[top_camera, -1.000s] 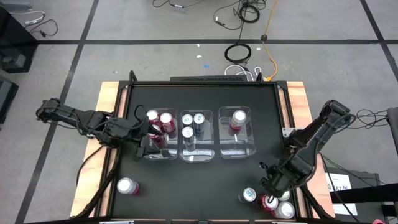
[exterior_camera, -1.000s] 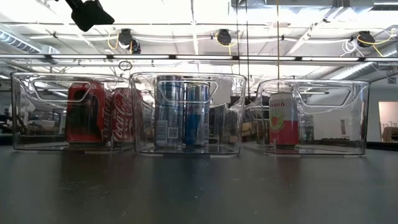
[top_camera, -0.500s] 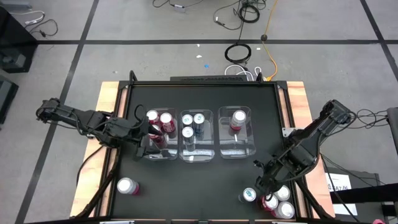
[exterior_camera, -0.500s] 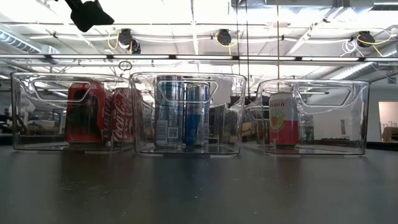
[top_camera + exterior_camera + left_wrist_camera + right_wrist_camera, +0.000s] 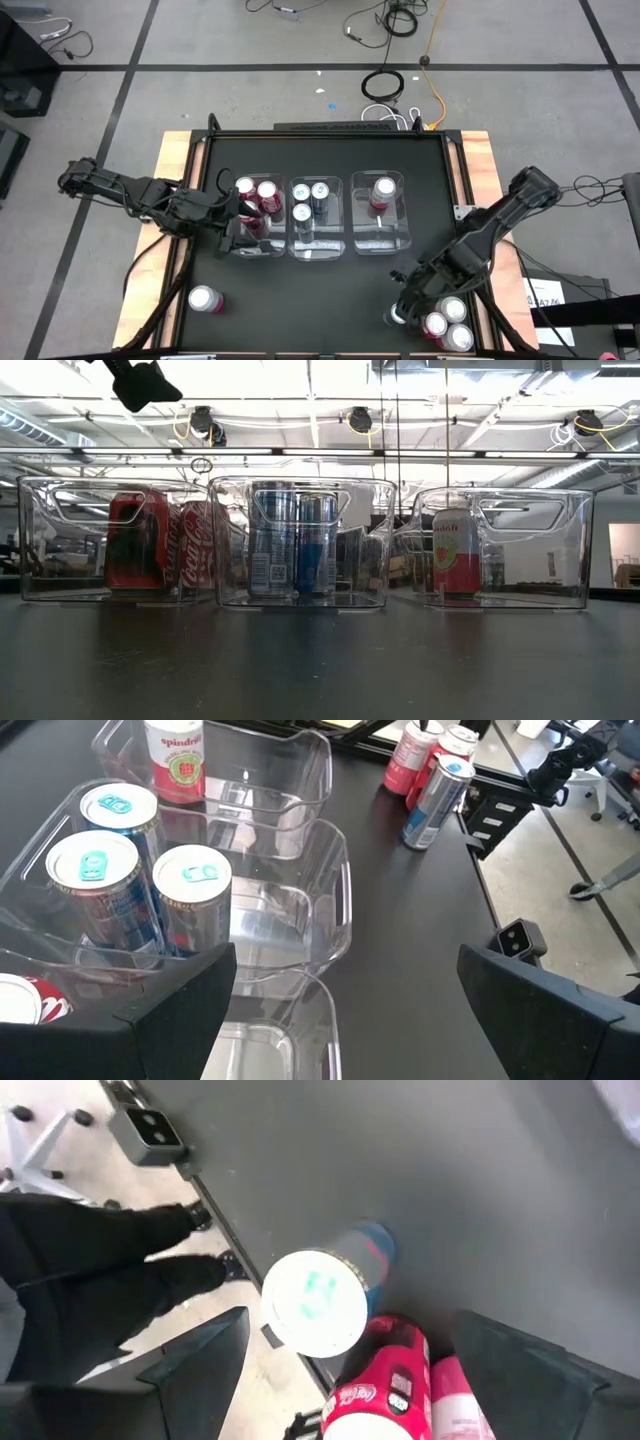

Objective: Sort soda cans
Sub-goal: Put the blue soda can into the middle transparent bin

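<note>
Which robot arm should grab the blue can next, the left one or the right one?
Probably the right one. Its tool is open and hovers right above the blue can near the table's front right corner. The left tool is far away, open over the bin of red cans.

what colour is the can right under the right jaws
Blue body with a silver top and teal tab: the blue can, seen best in the right wrist view, beside a red can.
</note>
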{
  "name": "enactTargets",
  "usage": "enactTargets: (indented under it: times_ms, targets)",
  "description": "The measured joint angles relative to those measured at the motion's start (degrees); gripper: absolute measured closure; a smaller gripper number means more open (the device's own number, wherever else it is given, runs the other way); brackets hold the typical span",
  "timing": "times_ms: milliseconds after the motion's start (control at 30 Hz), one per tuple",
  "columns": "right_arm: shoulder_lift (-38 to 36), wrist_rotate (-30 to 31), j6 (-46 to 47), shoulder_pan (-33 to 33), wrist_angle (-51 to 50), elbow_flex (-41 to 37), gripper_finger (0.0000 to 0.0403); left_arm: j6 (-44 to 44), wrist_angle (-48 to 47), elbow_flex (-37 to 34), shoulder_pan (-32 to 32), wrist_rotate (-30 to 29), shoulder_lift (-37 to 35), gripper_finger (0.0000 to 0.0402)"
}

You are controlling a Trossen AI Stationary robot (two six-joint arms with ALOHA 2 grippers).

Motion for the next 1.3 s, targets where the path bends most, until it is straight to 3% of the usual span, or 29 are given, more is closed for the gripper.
enactTargets:
  times_ms: [267, 667, 1300]
  targets:
    - [3.1, -1.3, 5.1, -0.4, -2.0, 4.2, 0.0064, 0.1, -0.6, 0.0, 0.0, 0.0, 0.0, 0.0013]
    - [18.2, -1.3, 0.0, -0.3, -19.3, 22.4, 0.0064, 0.4, -1.7, 0.0, 0.0, 0.1, 0.0, 0.0013]
    - [20.6, 1.8, 1.8, 0.7, -19.0, 22.7, 0.0064, 0.4, -3.5, 0.0, 0.0, 3.4, 0.0, 0.0014]
